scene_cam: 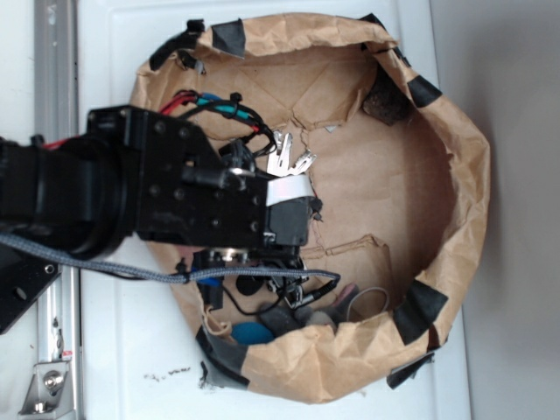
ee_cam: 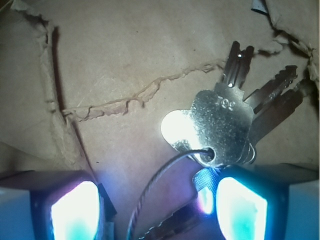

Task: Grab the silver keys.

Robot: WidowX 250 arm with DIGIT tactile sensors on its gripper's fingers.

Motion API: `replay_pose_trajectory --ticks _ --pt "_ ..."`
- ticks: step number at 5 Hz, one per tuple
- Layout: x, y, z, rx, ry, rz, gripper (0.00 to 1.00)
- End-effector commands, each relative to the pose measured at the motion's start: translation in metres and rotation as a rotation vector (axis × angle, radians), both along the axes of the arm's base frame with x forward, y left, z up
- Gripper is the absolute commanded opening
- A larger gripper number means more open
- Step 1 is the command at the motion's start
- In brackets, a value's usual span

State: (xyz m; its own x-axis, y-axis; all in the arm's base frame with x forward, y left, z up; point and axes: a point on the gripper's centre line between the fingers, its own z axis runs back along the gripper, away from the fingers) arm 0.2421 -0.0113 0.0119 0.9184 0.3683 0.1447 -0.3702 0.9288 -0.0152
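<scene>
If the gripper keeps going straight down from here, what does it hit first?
Probably the silver keys: their wire ring lies between the fingers of the gripper, the right pad over the key heads. Depth unclear.

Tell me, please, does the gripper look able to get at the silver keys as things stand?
Probably yes: the gripper stands open just beside the silver keys, nothing covers them, though they lie off toward one finger.
</scene>
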Motion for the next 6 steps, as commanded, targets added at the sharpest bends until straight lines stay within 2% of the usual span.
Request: replay_pose_trajectory --ticks 1,2,6 --pt "-0.013 0.008 -0.007 -0.002 0.016 0.031 0.23" --pt "-0.014 0.008 -0.006 -0.012 0.011 0.025 0.0" --pt "-0.013 0.007 0.003 -0.068 0.039 -0.024 0.0"
